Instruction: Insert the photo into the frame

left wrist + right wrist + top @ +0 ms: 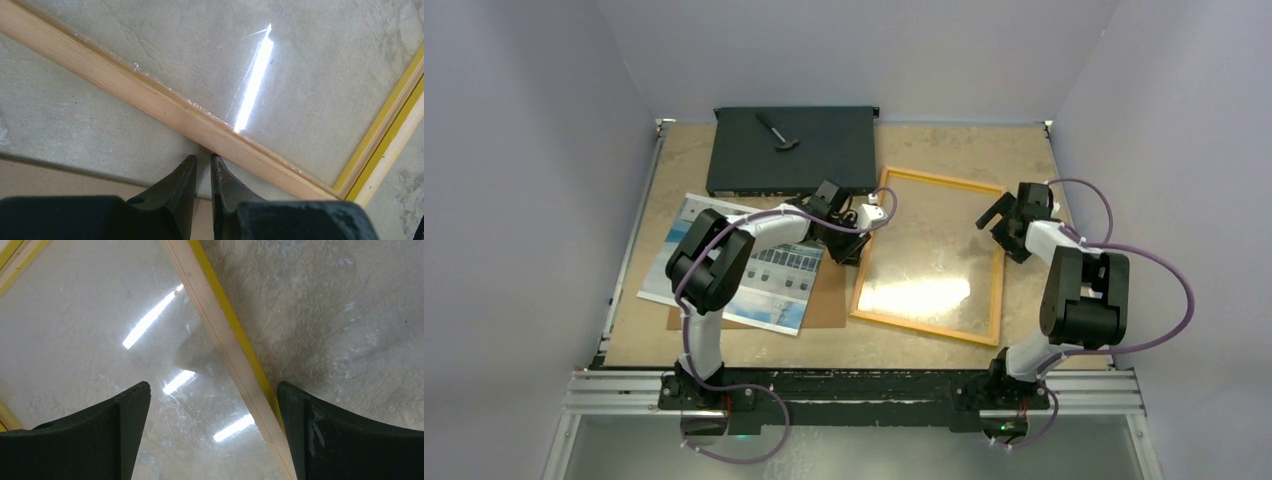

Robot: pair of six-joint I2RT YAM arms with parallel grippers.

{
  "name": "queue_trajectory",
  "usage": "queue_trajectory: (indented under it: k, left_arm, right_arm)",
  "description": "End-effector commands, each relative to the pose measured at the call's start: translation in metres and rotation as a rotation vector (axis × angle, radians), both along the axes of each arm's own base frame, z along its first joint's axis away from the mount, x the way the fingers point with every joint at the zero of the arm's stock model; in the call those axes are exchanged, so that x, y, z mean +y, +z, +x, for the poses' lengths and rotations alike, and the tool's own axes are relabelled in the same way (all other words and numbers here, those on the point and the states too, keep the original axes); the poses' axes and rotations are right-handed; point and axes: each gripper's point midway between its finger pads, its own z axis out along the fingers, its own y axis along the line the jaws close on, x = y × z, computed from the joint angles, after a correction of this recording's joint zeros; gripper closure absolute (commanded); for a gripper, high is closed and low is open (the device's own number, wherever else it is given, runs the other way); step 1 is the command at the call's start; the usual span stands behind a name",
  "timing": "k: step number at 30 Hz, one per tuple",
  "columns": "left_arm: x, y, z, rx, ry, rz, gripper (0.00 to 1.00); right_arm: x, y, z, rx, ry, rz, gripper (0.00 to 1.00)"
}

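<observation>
- Two hands are hanging over the frame (927, 330), one at each long side.
- The left hand (856, 243) is pointing down at the frame's left side.
- In the left wrist view, this hand (202, 159) is almost closed. Only a thin gap is showing between its fingers (182, 182), and it is holding nothing.
- Its fingertips are sitting right at the outer edge of the wooden side of the frame (165, 107). I cannot tell if they are touching it.
- The right hand (1002, 228) is hanging over the frame's right side.
- In the right wrist view, this hand (214, 390) is opening wide and holding nothing. The side of the frame (225, 340) is running between its two fingers (125, 415).
- The frame is lying flat on the table (944, 150), and light is shining off its clear pane.
- The photo (769, 290) is lying to the left of the left hand, under that arm, with the picture side up. It is not sitting in the frame.
- Part of the photo is resting on a brown board (829, 300), which is lying just beside the left hand.
- Past the left hand, a black box (824, 160) is sitting at the far side of the table, with a small tool (776, 130) lying on top.
</observation>
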Motion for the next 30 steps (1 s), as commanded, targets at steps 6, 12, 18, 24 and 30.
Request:
queue_trajectory:
  k: [6,12,18,24,30]
  left_arm:
    - [-0.026,0.007,0.015,0.0,-0.015,-0.041,0.85]
    - [0.003,0.057,0.033,-0.065,0.04,-0.029,0.79]
    - [0.086,0.153,0.062,-0.108,0.186,-0.018,0.47]
    - [0.217,0.213,0.07,-0.28,0.397,0.099,0.37]
    - [0.366,0.205,0.069,-0.325,0.738,0.255,0.35]
  right_arm:
    - [0.0,0.031,0.044,-0.109,0.005,0.04,0.01]
    - [-0.016,0.078,0.041,-0.196,-0.046,-0.053,0.01]
    - [0.095,0.133,0.043,-0.321,0.173,-0.04,0.01]
    - [0.254,0.135,0.013,-0.32,0.465,0.063,0.01]
    - [0.36,0.109,-0.016,-0.257,0.7,0.115,0.01]
